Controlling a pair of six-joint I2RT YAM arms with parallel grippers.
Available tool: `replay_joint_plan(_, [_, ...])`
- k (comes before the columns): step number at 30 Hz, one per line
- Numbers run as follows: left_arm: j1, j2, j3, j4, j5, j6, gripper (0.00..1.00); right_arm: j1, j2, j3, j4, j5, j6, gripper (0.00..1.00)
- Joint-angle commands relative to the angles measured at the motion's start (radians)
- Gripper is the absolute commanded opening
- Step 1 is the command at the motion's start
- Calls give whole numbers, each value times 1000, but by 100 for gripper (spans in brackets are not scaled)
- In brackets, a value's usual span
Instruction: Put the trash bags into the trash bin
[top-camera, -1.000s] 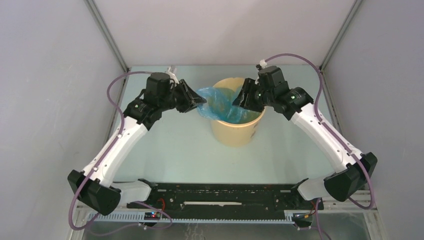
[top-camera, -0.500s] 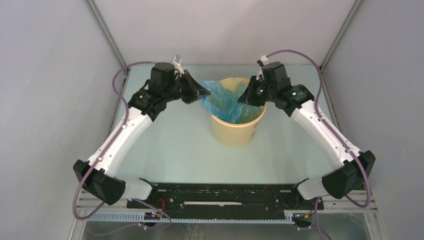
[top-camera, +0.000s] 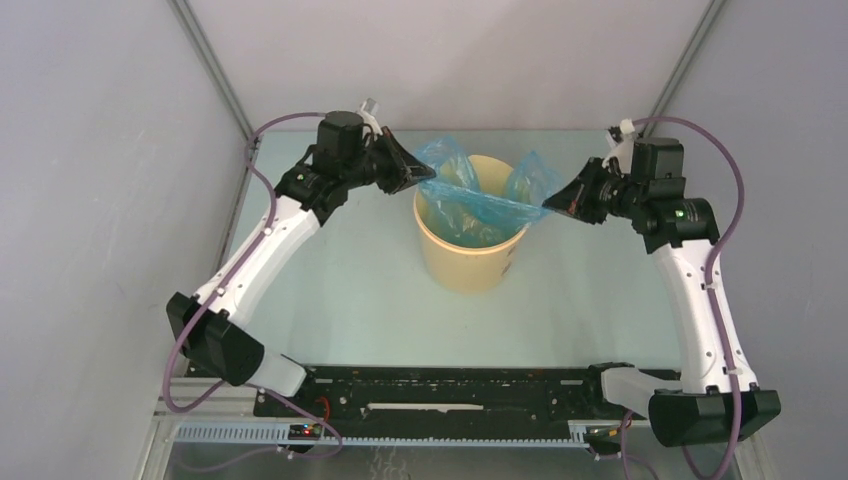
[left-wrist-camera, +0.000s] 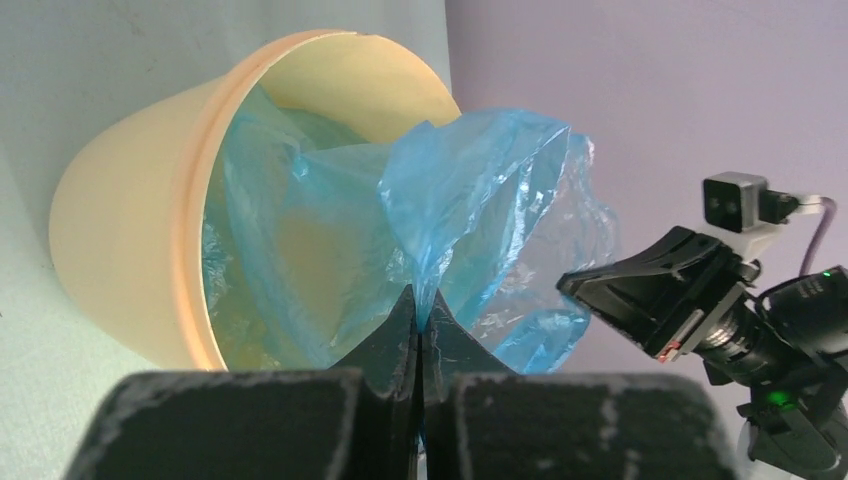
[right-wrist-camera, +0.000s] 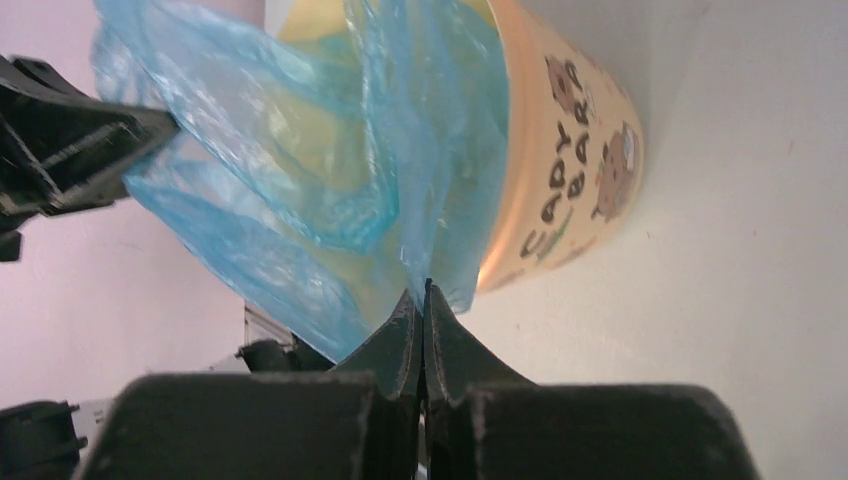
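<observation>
1. The pale green table (top-camera: 350, 290) bears one container, the trash bin (top-camera: 470, 265). It stands upright near the middle, between the two arms.
2. The trash bin is a pale yellow round tub with tapered sides. The right wrist view shows dark lettering and small brown animal figures on its wall (right-wrist-camera: 560, 170).
3. The light-blue trash bag (top-camera: 480, 200) sits partly in the bin. Its lower film lines the inside, while its wrinkled top rises above the rim and is stretched taut across the opening from side to side.
4. The left arm reaches forward and bends inward, so the left gripper (top-camera: 425, 178) is just beside the bin's far-left rim. Its fingers are pressed together, pinching a fold of the bag's edge (left-wrist-camera: 470, 200).
5. The right arm stands steeper, its wrist turned leftward. The right gripper (top-camera: 552, 205) hangs right of the bin, clear of the rim, clamped on the bag's opposite edge (right-wrist-camera: 330, 170).
</observation>
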Motion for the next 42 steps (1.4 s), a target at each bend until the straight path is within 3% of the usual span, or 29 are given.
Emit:
replay_joint_plan(1, [2,20,2,35,40,22,0,-14,-12,-67,-22,-96,-50,0])
replay_joint_plan(6, [5,24,-43,32,50,48,0,56,8,-88,53,-135,21,0])
replay_joint_plan(10, [8,-77,-116,43,-6,69,0,107,5,-89,40,-109,30,0])
replay_joint_plan(20, [21,-224,-355,86,7,73,0,48,-75,-140,-80,6,-54,2])
replay_joint_plan(27, [30,-256,-397,60,17,92,2,32,-116,-214,-83,-25,-32,11])
replay_joint_plan(32, [30,-310,-429,43,17,91,5,32,-163,-257,-59,-44,-12,27])
replay_joint_plan(35, [30,-332,-463,36,29,88,6,33,-162,-277,-54,-62,-1,31])
replay_joint_plan(38, [30,-346,-501,37,32,81,7,48,-168,-305,-33,-67,14,29])
replay_joint_plan(42, [30,-351,-521,37,21,87,13,76,-174,-347,-2,-55,25,13])
